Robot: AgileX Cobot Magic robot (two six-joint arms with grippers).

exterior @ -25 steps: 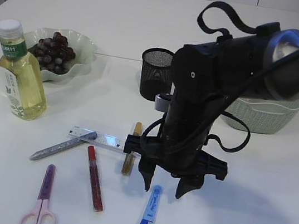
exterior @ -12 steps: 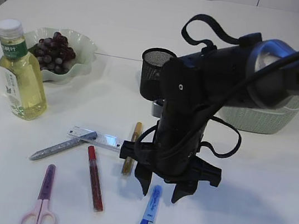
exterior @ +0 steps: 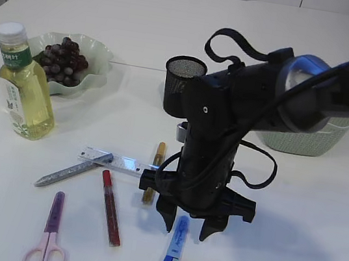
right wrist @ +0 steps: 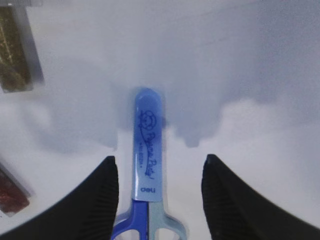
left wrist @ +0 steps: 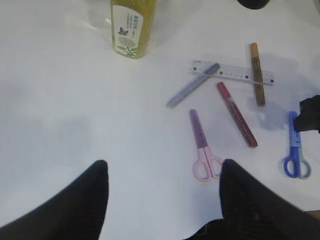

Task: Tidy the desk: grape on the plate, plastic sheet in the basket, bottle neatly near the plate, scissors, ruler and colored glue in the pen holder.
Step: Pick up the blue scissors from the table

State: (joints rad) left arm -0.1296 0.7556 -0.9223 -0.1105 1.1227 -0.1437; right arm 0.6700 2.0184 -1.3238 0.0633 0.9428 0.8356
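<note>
So far grapes (exterior: 63,60) sat on plate (exterior: 100,54), bottle (exterior: 22,91) beside it toward desk's left edge. My right claw (exterior: 188,223) hung unclenched astride blue scissors (exterior: 170,254) at front edge, nothing grasped. My left claw (left wrist: 162,192) spread, empty. Pink scissors (exterior: 49,233), ruler (exterior: 117,160), glue sticks (exterior: 110,207) awaited pen holder (exterior: 182,86).

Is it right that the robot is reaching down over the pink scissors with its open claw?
Not quite. The open right end effector is over the blue scissors, as the right wrist view shows. The pink scissors lie untouched further left.
</note>
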